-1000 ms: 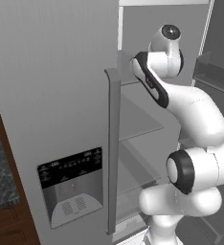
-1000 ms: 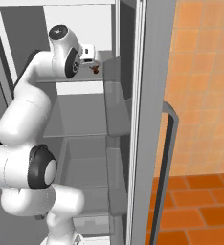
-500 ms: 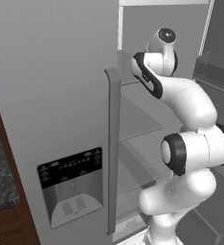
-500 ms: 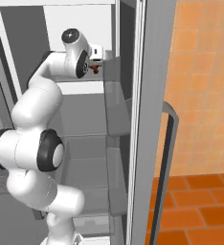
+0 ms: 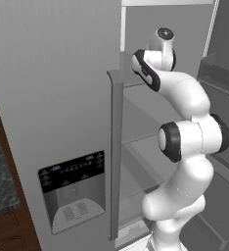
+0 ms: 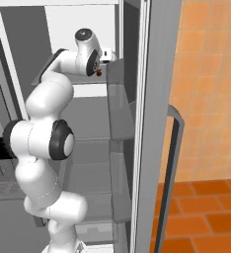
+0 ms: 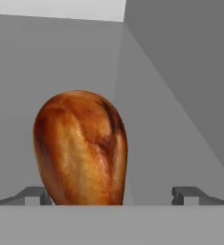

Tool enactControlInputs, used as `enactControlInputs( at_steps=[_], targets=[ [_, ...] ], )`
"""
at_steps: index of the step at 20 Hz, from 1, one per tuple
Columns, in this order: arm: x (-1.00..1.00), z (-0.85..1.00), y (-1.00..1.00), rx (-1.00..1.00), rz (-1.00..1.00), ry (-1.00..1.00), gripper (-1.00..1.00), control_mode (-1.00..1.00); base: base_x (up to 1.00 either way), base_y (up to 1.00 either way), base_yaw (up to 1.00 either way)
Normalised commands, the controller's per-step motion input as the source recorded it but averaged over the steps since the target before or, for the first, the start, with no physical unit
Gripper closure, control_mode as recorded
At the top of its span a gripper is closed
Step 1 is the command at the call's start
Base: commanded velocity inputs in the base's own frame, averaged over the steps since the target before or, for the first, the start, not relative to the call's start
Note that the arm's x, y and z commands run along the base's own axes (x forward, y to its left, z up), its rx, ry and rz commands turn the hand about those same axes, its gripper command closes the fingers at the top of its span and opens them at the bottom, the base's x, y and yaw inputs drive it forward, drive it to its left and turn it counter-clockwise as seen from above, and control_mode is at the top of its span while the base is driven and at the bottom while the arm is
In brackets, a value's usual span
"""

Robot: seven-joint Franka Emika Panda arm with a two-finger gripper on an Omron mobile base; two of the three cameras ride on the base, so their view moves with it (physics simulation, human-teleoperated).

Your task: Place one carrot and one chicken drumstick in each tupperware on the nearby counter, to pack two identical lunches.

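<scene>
Looking along our claw [image 7: 113,194], we see a chicken drumstick [image 7: 80,148], glossy, browned and plump, tapering downward, on a smooth grey fridge shelf [image 6: 90,89]. Our claw is spread fully wide, grasping nothing; the drumstick stands between the fingertips [image 7: 185,194], nearer the left one, contact unclear.

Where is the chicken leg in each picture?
Left base view: the arm reaches into the open fridge; I can't spot the drumstick there.
Right base view: chicken drumstick, tiny brown spot upper middle, by the gripper.
Hand view: drumstick, big, left of centre.
Shared landmark: the fridge's grey inside.
</scene>
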Motion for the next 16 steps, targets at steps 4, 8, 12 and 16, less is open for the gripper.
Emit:
enactControlInputs(
  at_steps=[4,8,12,16],
  targets=[
    [0.00,-0.16,0.04,0.00,0.00,0.08,-1.00,-1.00,0.00,0.00,0.00],
    [0.00,-0.48,0.10,0.00,0.00,0.00,-1.00,-1.00,0.00,0.00,0.00],
    [0.00,-0.60,0.05,0.00,0.00,0.00,-1.00,-1.00,0.00,0.00,0.00],
    [0.00,-0.37,0.00,0.00,0.00,0.00,-1.00,-1.00,0.00,0.00,0.00]
  ],
)
